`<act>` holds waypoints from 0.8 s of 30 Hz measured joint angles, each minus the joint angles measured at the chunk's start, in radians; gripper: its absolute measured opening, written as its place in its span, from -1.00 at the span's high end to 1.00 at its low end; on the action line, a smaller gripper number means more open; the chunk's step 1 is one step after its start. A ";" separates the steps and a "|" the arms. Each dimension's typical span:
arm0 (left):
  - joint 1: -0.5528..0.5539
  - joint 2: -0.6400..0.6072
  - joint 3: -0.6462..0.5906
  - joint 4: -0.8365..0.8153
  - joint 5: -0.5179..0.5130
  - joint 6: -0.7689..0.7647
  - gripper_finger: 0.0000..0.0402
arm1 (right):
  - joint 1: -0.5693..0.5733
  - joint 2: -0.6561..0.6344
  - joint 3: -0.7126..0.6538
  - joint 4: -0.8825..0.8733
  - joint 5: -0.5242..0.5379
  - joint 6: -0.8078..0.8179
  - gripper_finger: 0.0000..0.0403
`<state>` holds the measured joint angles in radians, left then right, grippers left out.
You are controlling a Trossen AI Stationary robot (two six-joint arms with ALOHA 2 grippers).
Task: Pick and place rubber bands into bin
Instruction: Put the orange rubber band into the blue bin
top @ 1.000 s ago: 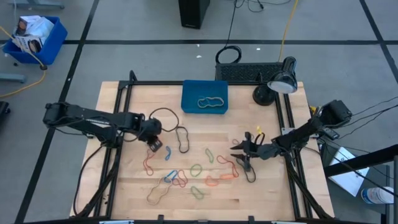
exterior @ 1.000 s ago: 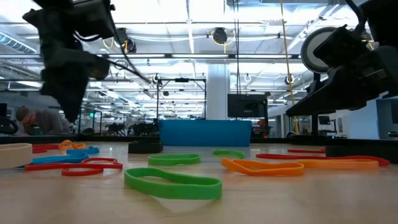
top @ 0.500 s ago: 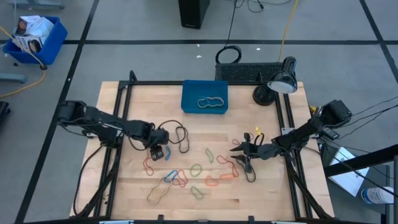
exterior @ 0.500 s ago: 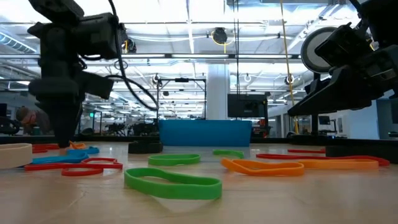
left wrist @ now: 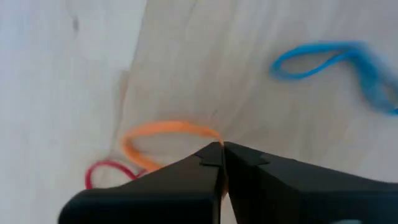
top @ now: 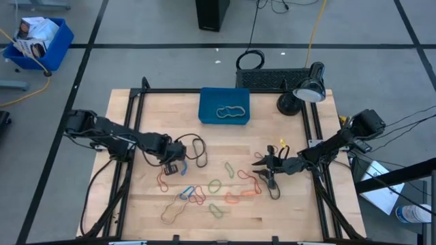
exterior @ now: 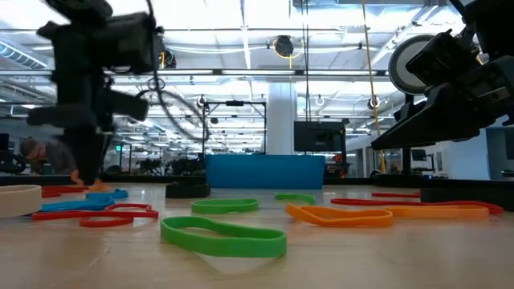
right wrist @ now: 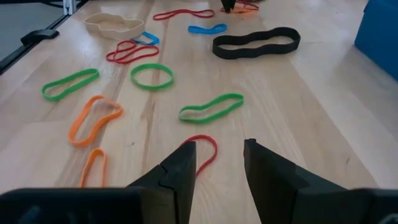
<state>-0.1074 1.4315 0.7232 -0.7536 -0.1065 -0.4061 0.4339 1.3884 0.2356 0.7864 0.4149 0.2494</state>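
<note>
Several rubber bands in red, orange, green, blue and black lie flat on the wooden table [top: 286, 211]. My left gripper [left wrist: 222, 149] stands low at the table's left middle [top: 172, 167], shut on an orange rubber band [left wrist: 163, 135], with a blue band [left wrist: 329, 59] beyond it. My right gripper [right wrist: 219, 163] waits open at the right [top: 263, 169], above a red band [right wrist: 205, 149]. The blue bin [top: 224, 105] sits at the far middle with a tan band [top: 231, 112] lying inside. My left gripper pinches the orange band at one end of its loop [left wrist: 210, 133] between its two fingertips. The fingers come from above, pointing down at the table [exterior: 88, 178]. The rest of the loop lies slack on the wood.
A black desk lamp [top: 303, 92] stands at the far right corner. A black cable loop [top: 197, 151] lies right of my left gripper. A thick black band [right wrist: 256, 42] and a tan band [right wrist: 115, 25] lie on the table's left half. Black frame rails [top: 126, 136] run along both sides.
My left gripper has gone down a little, until its fingertips stand on the wood at the orange band. The right arm has kept still.
</note>
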 joint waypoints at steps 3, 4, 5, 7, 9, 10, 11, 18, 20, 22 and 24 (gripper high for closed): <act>0.000 0.000 0.114 -0.075 -0.035 0.050 0.95 | 0.000 0.000 0.000 0.003 0.000 0.000 0.38; 0.000 0.000 0.158 -0.087 -0.045 0.064 0.96 | 0.000 0.000 0.000 0.003 0.000 0.000 0.38; 0.002 0.000 0.208 -0.084 -0.057 0.085 0.97 | 0.000 0.000 0.000 0.003 0.000 0.000 0.38; 0.013 0.006 0.307 -0.055 -0.090 0.139 0.97 | 0.000 0.000 0.000 0.003 0.001 -0.002 0.38; 0.039 0.017 0.397 -0.011 -0.130 0.204 0.97 | 0.000 0.000 0.000 0.003 0.001 -0.004 0.38; 0.059 0.027 0.438 0.021 -0.145 0.242 0.97 | 0.000 0.000 0.000 0.003 0.001 -0.006 0.38; 0.082 0.037 0.475 0.056 -0.152 0.281 0.98 | 0.000 0.000 0.000 0.003 0.001 -0.007 0.38; 0.302 0.168 0.599 0.402 -0.032 0.484 0.97 | 0.000 0.000 0.000 0.007 0.002 -0.011 0.39; 0.362 0.217 0.602 0.496 0.024 0.502 0.98 | 0.000 0.000 0.000 0.002 0.002 -0.011 0.39; 0.412 0.271 0.609 0.551 0.051 0.504 0.97 | 0.000 0.000 0.000 -0.010 0.001 -0.008 0.39; 0.458 0.316 0.611 0.567 0.052 0.506 0.92 | 0.000 0.000 0.000 -0.019 0.001 -0.002 0.40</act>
<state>0.3504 1.7472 1.3346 -0.1861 -0.0542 0.0998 0.4339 1.3884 0.2356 0.7676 0.4156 0.2473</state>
